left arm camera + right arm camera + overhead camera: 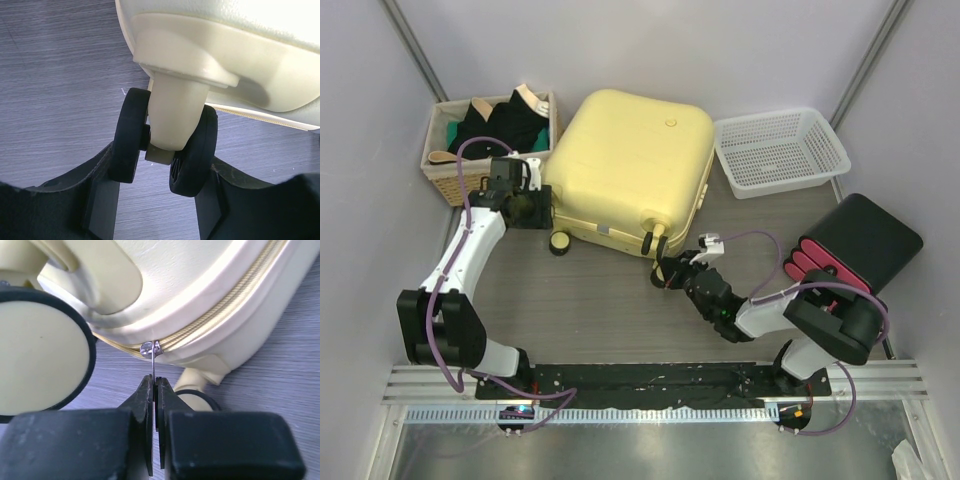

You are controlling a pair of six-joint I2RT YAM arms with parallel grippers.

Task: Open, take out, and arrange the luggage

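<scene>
At the left sits the wicker basket (470,150); beside it my left fingers (532,207) stand about half open, seemingly clamped on a twin wheel (129,135) at a corner of the suitcase (630,165). The suitcase lies flat and zipped in the middle of the counter (600,300), between two baskets. Its shell looks stiff, smooth and bulky (likely to roll or skid), so bracing at a wheel seems wise. My right fingers (152,392) are pinched tight on the thin zip tab (151,348), small and easy to lose; the white basket (780,150) sits beyond
</scene>
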